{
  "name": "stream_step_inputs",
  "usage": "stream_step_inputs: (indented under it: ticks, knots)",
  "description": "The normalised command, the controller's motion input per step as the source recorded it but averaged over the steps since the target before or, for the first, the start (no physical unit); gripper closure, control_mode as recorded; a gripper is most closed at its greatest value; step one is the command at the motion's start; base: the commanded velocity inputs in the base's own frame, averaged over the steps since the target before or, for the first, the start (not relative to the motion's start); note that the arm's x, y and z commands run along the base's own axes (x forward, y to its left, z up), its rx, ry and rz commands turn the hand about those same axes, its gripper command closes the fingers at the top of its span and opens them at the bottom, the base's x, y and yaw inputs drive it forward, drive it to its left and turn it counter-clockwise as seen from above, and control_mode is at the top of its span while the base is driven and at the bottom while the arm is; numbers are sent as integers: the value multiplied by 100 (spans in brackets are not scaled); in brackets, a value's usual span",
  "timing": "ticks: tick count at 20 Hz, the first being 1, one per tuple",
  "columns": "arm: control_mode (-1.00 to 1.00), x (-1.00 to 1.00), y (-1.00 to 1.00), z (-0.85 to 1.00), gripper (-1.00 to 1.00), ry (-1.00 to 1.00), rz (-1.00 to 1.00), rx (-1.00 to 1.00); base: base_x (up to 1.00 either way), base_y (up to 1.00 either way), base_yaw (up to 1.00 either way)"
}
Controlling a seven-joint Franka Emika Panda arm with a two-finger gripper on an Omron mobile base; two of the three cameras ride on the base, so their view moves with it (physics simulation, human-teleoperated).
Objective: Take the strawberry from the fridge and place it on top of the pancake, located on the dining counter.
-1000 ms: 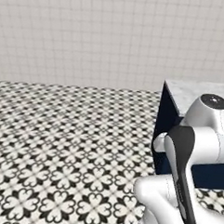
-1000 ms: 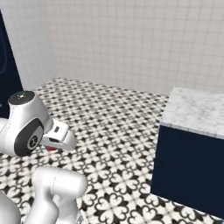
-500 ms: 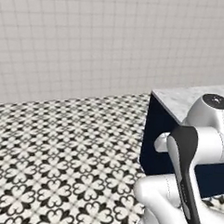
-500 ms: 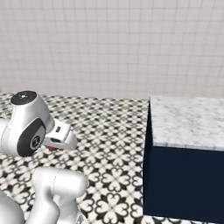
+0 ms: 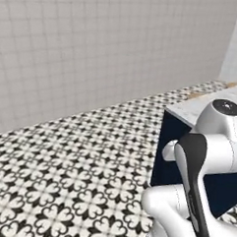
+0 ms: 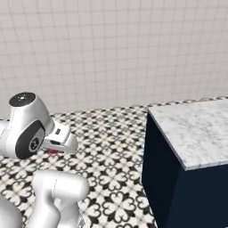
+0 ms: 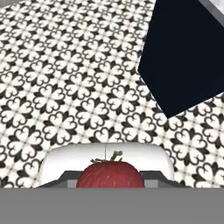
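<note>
**Strawberry riding in the gripper beside the counter's end**

Left base view: the dining counter [image 5: 189, 112] is showing its marble corner and navy side, rising from the patterned floor [image 5: 74, 162] with the tiled wall [image 5: 94, 50] behind it. The arm [image 5: 207, 159] is folding up in front of the counter, covering part of its navy side.

Right base view: the counter [image 6: 196, 129] is standing at the right, its near end facing the arm. The gripper [image 6: 57, 147] is hanging over the floor well to the left of the counter, below the level of its marble top. A speck of red, the strawberry [image 6: 53, 151], is peeking out under the hand.

Hand view: the strawberry [image 7: 109, 174] is sitting between the two dark finger tips, which are pressing against it on either side, so the jaws are closing only as far as the fruit allows. Its green stalk is pointing away from the camera. Beyond it lies the floor [image 7: 65, 87], and the counter's navy base [image 7: 183, 52] is filling the far corner, apart from the fruit.
</note>
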Motion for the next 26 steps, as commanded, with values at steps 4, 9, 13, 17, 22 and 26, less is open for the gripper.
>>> stream_step_inputs:
  ticks: [4,9,13,17,22,26]
  knots:
    - [100,0,0,0,100,0,0,0,100,89,-55]
    - [100,0,0,0,100,0,0,0,100,80,-57]
    - [100,0,0,0,100,0,0,0,100,79,-59]
    - [100,0,0,0,100,0,0,0,98,93,-58]
    - [100,0,0,0,100,0,0,0,74,100,-52]
    - [100,0,0,0,100,0,0,0,52,100,-48]
